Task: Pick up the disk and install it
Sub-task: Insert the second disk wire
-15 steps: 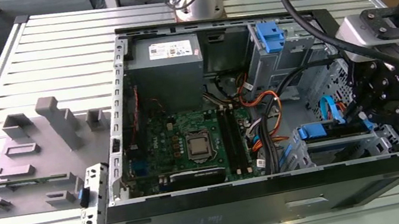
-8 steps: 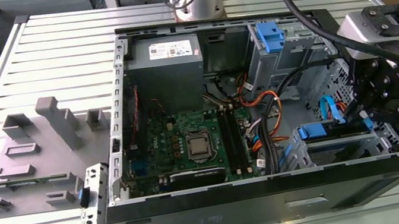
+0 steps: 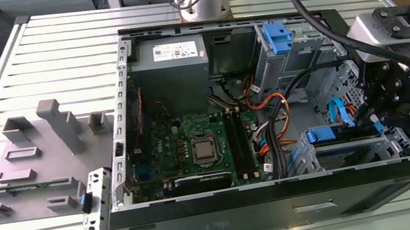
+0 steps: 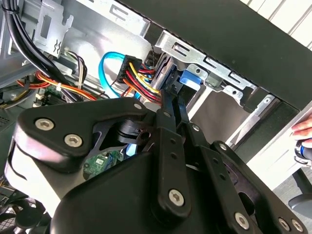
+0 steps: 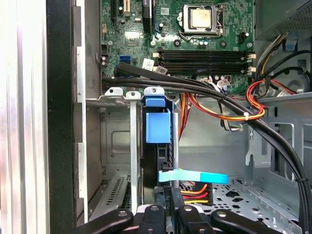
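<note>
The claw (image 5: 168, 214) reaches inside the open computer case (image 3: 285, 201), fingers pressed together around the edge of the disk (image 5: 158, 127), which stands upright in the drive bay just ahead. Beyond the disk lies the green circuit board (image 5: 195, 44), farther still the grey power supply (image 3: 170, 65).

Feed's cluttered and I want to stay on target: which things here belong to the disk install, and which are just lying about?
Job: disk in its blue carrier, standing in the drive cage; pincer close to it.
Lying about: power supply, green board, grey fixture plate outside the case, a hand.
</note>
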Robot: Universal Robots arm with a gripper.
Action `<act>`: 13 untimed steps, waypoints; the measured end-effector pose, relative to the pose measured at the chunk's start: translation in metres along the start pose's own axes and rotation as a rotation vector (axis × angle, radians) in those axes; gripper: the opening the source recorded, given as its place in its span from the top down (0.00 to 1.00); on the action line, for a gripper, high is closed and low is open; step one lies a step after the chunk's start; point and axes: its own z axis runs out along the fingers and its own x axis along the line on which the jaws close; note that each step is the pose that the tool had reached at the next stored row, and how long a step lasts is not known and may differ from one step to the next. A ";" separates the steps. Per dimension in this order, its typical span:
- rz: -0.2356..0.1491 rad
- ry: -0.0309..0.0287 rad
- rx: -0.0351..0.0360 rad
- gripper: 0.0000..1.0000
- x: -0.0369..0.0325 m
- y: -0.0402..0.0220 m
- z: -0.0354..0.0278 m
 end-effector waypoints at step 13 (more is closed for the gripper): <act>0.000 0.0000 0.0000 0.83 0.0004 0.0000 0.0049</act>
